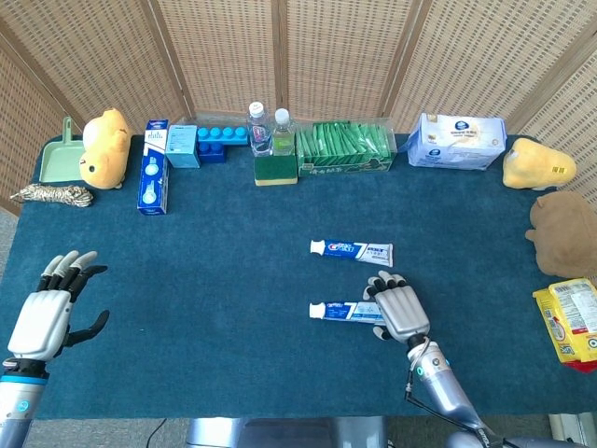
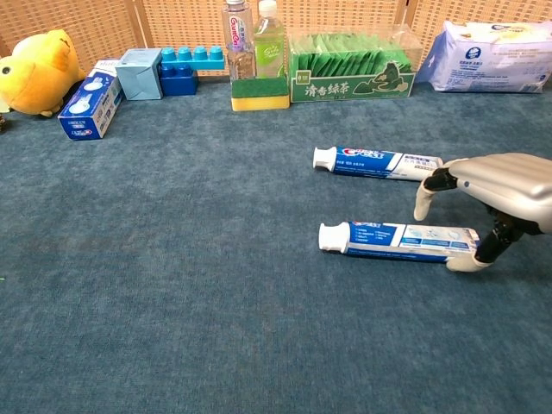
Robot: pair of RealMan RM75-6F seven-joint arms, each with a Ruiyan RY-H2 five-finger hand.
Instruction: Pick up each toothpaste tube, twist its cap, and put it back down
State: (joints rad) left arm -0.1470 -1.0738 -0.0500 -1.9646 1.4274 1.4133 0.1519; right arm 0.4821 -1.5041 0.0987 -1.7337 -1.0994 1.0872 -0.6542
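Two white and blue toothpaste tubes lie flat on the blue cloth, white caps pointing left. The far tube (image 1: pixel 352 250) (image 2: pixel 379 162) lies untouched. My right hand (image 1: pixel 401 313) (image 2: pixel 500 194) arches over the tail end of the near tube (image 1: pixel 343 311) (image 2: pixel 388 241). Its thumb (image 2: pixel 470 263) touches the tube's near edge and a finger (image 2: pixel 423 203) hangs just beyond the far edge, fingers still apart. The tube rests on the cloth. My left hand (image 1: pixel 42 317) hovers at the table's left front, fingers spread and holding nothing; the chest view does not show it.
Along the back edge stand a yellow plush (image 1: pixel 104 147), a blue box (image 1: pixel 154 177), blue blocks (image 1: pixel 222 140), two bottles (image 1: pixel 270 131) behind a sponge, a green packet box (image 1: pixel 345 149) and a tissue pack (image 1: pixel 457 142). Plush toys and a snack bag (image 1: pixel 569 322) sit at the right.
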